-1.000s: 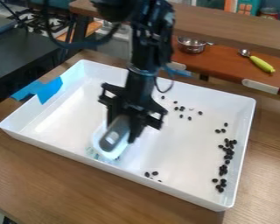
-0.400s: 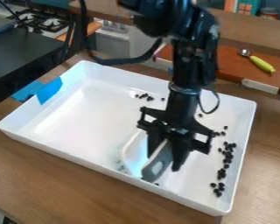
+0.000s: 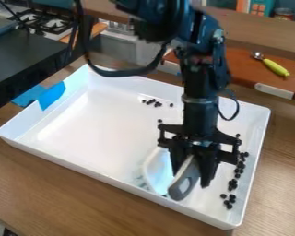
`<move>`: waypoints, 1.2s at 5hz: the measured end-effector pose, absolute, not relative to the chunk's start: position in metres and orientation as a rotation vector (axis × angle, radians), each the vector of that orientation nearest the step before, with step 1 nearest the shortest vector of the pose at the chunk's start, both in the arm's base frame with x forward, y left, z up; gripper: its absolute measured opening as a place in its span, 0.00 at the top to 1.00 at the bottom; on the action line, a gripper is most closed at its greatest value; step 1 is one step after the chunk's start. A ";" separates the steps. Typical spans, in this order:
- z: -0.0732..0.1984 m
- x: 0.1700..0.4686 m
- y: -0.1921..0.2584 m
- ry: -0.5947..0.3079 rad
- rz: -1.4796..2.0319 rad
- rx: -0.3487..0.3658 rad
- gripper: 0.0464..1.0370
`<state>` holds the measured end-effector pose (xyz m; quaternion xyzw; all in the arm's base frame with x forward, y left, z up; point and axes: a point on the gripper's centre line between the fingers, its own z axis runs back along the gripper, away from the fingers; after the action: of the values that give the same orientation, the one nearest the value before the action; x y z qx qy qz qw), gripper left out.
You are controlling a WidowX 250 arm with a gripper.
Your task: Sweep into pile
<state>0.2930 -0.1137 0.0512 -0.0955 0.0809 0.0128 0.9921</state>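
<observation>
The arm (image 3: 202, 78) is black with a bluish sheen, banded by a grey ring (image 3: 199, 100); the gripper (image 3: 191, 179) is plain black, as is the cable (image 3: 122, 73); the brush (image 3: 174, 190) has a grey handle with a pale oval patch, edged in white, and a white head tinted light blue; the tray (image 3: 82, 126) is plain white, the tape (image 3: 51, 95) bright blue, the beans (image 3: 152, 101) black; the table (image 3: 45, 184) is mid-brown with streaky wood grain; the shelf (image 3: 245, 69) is reddish brown; the scoop (image 3: 275, 67) pairs a yellow-green handle with a silver bowl.
</observation>
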 end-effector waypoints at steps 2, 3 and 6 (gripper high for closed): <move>0.043 0.293 -0.118 0.114 0.013 -0.384 0.57; 0.049 0.293 -0.119 0.131 0.027 -0.458 0.57; 0.071 0.300 -0.131 0.111 0.001 -0.688 0.57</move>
<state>0.3003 -0.1312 0.0712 -0.3372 0.0544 0.0007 0.9399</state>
